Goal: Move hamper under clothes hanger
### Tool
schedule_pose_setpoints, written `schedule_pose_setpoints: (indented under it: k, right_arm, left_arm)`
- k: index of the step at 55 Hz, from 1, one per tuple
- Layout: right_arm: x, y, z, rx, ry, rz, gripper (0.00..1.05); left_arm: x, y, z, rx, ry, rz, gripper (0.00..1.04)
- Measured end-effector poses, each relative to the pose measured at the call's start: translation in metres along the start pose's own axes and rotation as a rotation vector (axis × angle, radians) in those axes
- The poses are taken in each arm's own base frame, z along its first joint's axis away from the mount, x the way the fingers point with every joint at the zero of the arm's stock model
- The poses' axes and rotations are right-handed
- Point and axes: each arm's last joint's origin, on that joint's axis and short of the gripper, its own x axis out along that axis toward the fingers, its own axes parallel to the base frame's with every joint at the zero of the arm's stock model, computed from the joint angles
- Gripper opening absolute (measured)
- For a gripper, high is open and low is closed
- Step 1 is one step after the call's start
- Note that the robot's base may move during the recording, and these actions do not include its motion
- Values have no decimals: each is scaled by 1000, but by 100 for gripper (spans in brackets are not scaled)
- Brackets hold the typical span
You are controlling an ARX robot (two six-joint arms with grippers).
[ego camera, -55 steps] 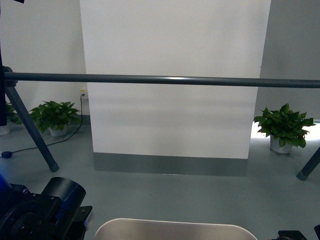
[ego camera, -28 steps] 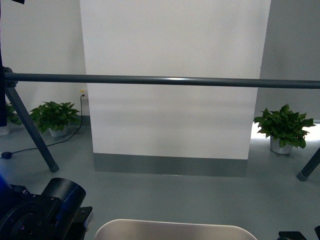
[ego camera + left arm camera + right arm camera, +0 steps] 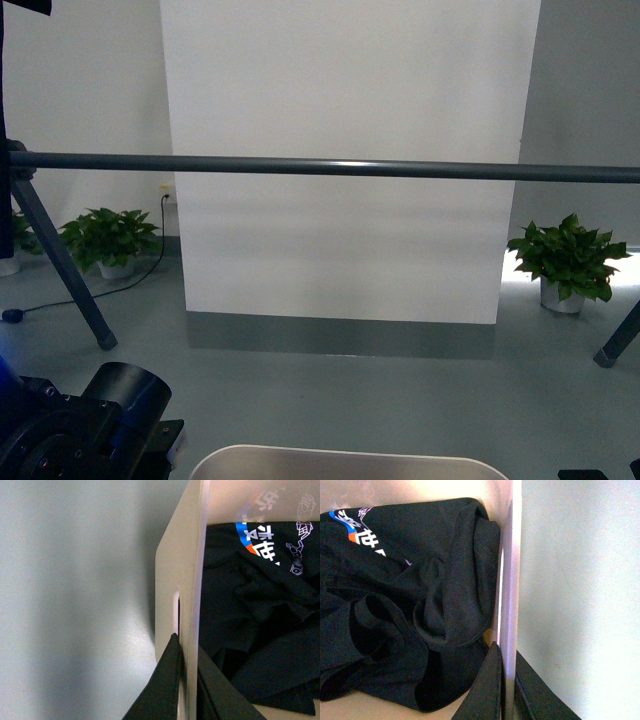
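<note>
Though partial, T-shirt (image 3: 260,630) lettering (image 3: 264,540) in hamper (image 3: 170,570)

The only lettering sits on the black T-shirt (image 3: 260,630) crumpled inside the hamper (image 3: 170,580). In the left wrist view a printed band (image 3: 261,534) of blue with a touch of orange carries bold white East Asian characters, turned sideways and partly lost in the folds. One of them looks like 世, and the rest cannot be made out. Beside the band are thin white outline drawings (image 3: 299,535) too small to read. The right wrist view shows the same band by the shirt's edge, again with 世 the one legible sign. The front view holds no readable text.
</note>
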Motion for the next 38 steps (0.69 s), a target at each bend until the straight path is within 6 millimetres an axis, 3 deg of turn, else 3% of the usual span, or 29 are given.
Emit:
schedule_pose_setpoints:
  k: [15, 20, 28, 38]
  right_arm:
    - [0, 0, 0, 0, 0, 0, 3]
    - [0, 0, 0, 2, 0, 3, 3]
    - [2, 5, 0, 130, -150, -132, 3]
    - [3, 7, 10, 223, -228, -161, 3]
  left_arm:
    - [0, 0, 0, 0, -4, 7, 5]
    - [1, 0, -3, -8, -122, 63, 5]
    - [-1, -3, 1, -10, -259, 69, 5]
    - [-1, -6, 9, 2, -289, 67, 5]
